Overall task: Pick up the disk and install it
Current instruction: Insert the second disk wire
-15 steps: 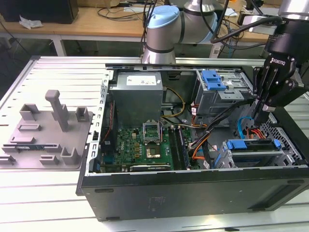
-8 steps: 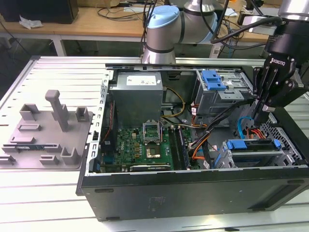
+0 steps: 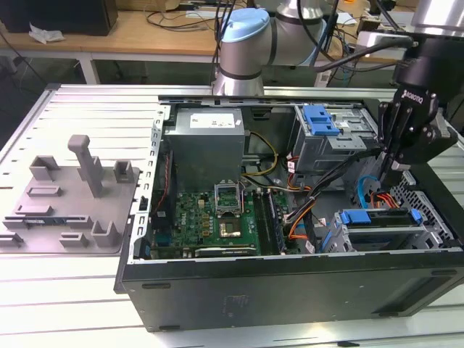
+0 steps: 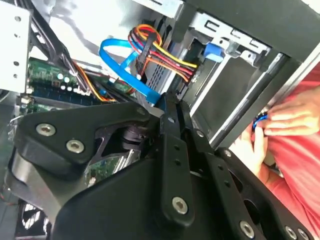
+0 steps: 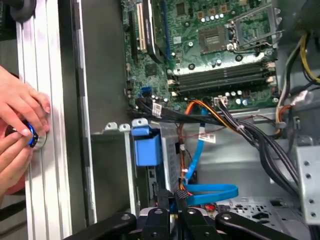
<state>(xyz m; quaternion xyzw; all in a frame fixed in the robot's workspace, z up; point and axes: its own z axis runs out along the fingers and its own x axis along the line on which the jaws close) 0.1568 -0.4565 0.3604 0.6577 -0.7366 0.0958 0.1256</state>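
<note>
The disk [image 3: 377, 217], silver with a blue carrier frame, lies flat in the grey drive bay at the near corner of the open computer case on the exterior view's right. Its blue carrier end [image 5: 147, 146] shows in the first wrist view and as a blue tab [image 4: 212, 51] in the second wrist view. My gripper [image 3: 390, 174] reaches down into the case just behind the disk, among the cables. In the second wrist view the black fingers [image 4: 170, 107] are nearly shut, most likely with something thin between them. The gripper [image 5: 172, 206] sits close to a black cable plug.
A blue data cable [image 5: 200, 192] and orange-red-yellow power wires [image 4: 165, 55] loop beside the fingers. A motherboard [image 3: 217, 214], grey power supply [image 3: 206, 145] and blue-latched cage [image 3: 322, 123] occupy the case. A person's hands [image 5: 20, 125] hold a small blue part outside the case wall. A grey fixture [image 3: 72, 196] lies on the exterior view's left.
</note>
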